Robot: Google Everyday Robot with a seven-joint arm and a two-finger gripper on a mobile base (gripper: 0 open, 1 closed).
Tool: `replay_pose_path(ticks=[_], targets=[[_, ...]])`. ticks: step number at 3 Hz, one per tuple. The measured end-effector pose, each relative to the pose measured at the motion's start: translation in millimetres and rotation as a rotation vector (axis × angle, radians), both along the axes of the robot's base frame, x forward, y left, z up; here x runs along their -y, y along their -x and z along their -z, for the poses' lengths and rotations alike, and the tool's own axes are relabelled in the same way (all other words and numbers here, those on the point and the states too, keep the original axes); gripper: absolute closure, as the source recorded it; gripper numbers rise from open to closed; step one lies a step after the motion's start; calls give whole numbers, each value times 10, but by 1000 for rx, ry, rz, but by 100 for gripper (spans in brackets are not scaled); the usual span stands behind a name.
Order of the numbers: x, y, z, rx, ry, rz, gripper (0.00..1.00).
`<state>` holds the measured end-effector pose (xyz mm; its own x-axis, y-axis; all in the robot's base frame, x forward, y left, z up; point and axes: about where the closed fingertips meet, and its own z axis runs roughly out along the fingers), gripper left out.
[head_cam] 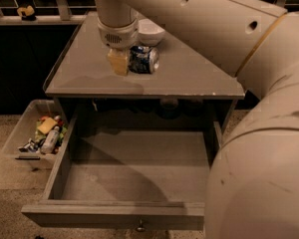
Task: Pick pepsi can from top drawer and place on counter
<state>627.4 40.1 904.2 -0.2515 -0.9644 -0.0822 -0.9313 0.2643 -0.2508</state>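
The pepsi can [143, 59], blue with white markings, is held in my gripper [132, 61] just above the counter [189, 76]. One yellowish finger [118, 62] shows on the can's left side; the other is hidden behind the can. The gripper hangs from the big white arm that comes in from the upper right. The top drawer [114, 215] is pulled wide open below, with its small metal knob [139, 227] at the front, and its inside shows nothing in it.
A white bowl [150, 32] stands on the counter just behind the gripper. A clear plastic bin [20, 133] with several small items sits on the floor at the left of the cabinet. My arm fills the right side of the view.
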Motion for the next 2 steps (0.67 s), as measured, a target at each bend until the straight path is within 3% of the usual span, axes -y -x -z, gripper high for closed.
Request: replay_pose_path(ticks=[1, 2], targets=[[269, -208, 142, -19, -29, 34, 100], [723, -519, 160, -2, -84, 56, 100]])
